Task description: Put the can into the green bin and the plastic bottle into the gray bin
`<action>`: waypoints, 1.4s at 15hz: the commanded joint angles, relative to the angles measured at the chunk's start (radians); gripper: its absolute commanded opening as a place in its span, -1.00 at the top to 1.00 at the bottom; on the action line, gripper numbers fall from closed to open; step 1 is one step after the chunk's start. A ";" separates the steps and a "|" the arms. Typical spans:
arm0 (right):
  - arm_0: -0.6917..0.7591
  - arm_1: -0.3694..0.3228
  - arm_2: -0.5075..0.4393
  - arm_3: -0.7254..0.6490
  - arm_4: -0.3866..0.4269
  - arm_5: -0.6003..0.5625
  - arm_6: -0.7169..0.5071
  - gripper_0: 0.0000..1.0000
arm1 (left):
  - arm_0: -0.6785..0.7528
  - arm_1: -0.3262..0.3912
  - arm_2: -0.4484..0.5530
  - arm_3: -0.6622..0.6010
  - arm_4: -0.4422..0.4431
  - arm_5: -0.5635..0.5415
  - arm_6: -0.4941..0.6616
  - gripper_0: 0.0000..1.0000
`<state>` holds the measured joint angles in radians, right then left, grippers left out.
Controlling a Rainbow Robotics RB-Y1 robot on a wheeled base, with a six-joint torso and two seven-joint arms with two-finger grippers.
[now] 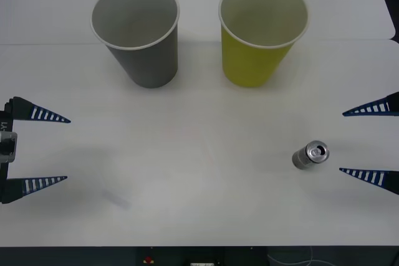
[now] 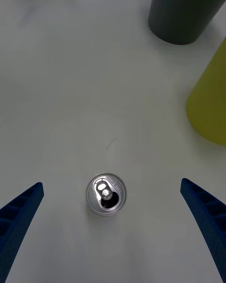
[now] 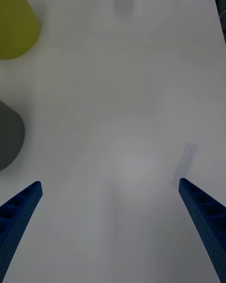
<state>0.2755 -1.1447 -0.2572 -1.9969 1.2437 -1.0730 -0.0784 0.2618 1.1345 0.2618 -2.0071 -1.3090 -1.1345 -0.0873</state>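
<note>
White table [image 1: 199, 204] surface is seen across the front view, with a seam running behind the two cups. The gray bin [image 1: 140, 35] is stood upright at the far left-centre, and the green bin [image 1: 259, 35] upright just beside it to the right, the two apart. The can [image 1: 310, 154] is seen near the right edge, well apart from both bins, close to the right gripper [image 1: 358, 142], whose blue fingers are spread wide. The left gripper [image 1: 50, 149] is held at the left edge, likewise spread wide, with nothing between its fingers.

Right wrist view: the can [image 2: 106, 194] is stood upright, pull-tab top up, between the widely parted fingers [image 2: 19, 212] and touched by neither. The gray bin [image 2: 183, 9] and green bin [image 2: 209, 104] are seen beyond.

Left wrist view: fingers [image 3: 21, 207] are parted wide over bare table; green bin [image 3: 16, 23] and gray bin [image 3: 9, 134] are seen at one side.
</note>
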 commanded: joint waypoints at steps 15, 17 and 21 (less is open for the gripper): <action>0.028 0.098 0.033 0.322 -0.194 -0.048 0.315 -1.00 | 0.000 0.000 0.000 0.000 0.000 0.000 0.000 -1.00; 0.017 0.129 0.033 0.356 -0.194 -0.061 0.327 -1.00 | 0.000 0.000 0.000 0.000 0.000 0.000 0.000 -1.00; -0.032 0.189 0.068 0.451 -0.194 -0.084 0.345 -1.00 | 0.000 0.000 0.000 0.000 0.000 0.000 0.000 -1.00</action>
<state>0.2574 -0.9654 -0.2008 -1.5669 1.0494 -1.1528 0.2621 0.2618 1.1345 0.2618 -2.0071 -1.3090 -1.1345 -0.0873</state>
